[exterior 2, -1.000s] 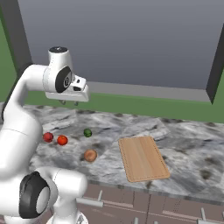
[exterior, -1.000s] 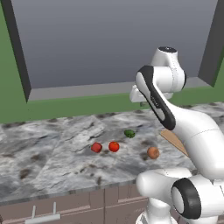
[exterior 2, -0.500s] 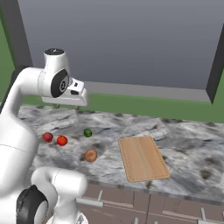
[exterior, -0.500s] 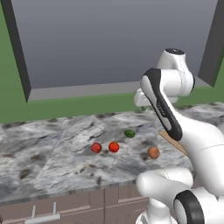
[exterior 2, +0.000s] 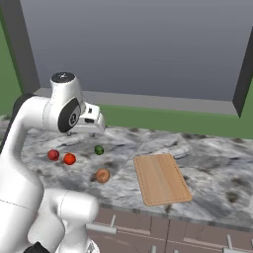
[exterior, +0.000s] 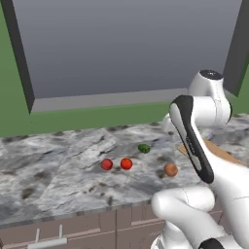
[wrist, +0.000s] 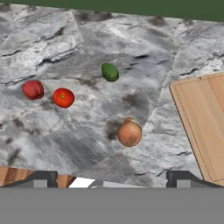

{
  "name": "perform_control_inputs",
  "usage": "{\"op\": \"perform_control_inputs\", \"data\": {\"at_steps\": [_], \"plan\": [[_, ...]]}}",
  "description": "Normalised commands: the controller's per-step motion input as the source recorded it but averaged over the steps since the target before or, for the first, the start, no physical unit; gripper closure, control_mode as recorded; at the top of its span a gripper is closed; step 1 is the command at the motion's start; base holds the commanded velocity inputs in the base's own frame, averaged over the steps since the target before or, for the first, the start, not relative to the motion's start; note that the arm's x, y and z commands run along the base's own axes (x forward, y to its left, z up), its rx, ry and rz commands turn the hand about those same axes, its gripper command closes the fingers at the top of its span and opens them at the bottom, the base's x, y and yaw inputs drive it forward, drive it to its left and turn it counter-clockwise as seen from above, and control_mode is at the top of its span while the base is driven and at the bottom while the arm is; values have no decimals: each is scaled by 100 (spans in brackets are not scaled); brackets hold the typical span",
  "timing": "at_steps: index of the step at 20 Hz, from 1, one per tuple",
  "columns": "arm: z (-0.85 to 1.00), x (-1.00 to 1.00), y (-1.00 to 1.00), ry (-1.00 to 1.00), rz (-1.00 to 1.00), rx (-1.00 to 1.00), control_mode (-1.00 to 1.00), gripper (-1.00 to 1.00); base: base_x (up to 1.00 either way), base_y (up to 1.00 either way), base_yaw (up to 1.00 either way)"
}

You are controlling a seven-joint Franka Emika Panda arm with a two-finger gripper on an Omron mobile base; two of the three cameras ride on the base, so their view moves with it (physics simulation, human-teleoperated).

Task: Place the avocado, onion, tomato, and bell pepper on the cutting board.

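On the counter sit avocado, onion, tomato and bell pepper, none on the cutting board; gripper spread wide, holding nothing.

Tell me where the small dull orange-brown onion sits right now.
In the right base view the dull orange-brown onion lies on the grey marble counter, left of the light tan wooden cutting board and nearer the counter's front edge than the bright orange-red tomato.

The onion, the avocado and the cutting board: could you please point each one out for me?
Onion [wrist: 130, 133]: hand view, middle of its brown skin.
Avocado [wrist: 110, 72]: hand view, centre of its green body.
Cutting board [exterior 2: 161, 178]: right base view, bare wood at its middle.
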Motion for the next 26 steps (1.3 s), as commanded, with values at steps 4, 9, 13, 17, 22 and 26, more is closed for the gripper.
{"op": "perform_control_inputs", "data": {"at_steps": [4, 9, 13, 17, 22, 26], "plan": [[-28, -6, -29, 0, 0, 0, -100, -100, 0, 0, 0], [-33, 0, -25, 1, 0, 0, -100, -100, 0, 0, 0], [-34, 0, -4, 1, 0, 0, -100, -100, 0, 0, 0], [-34, 0, 0, 0, 0, 0, -100, -100, 0, 0, 0], [-34, 3, 0, 0, 0, 0, -100, -100, 0, 0, 0], [-34, 13, 0, 1, 0, -2, -100, -100, 0, 0, 0]]}}
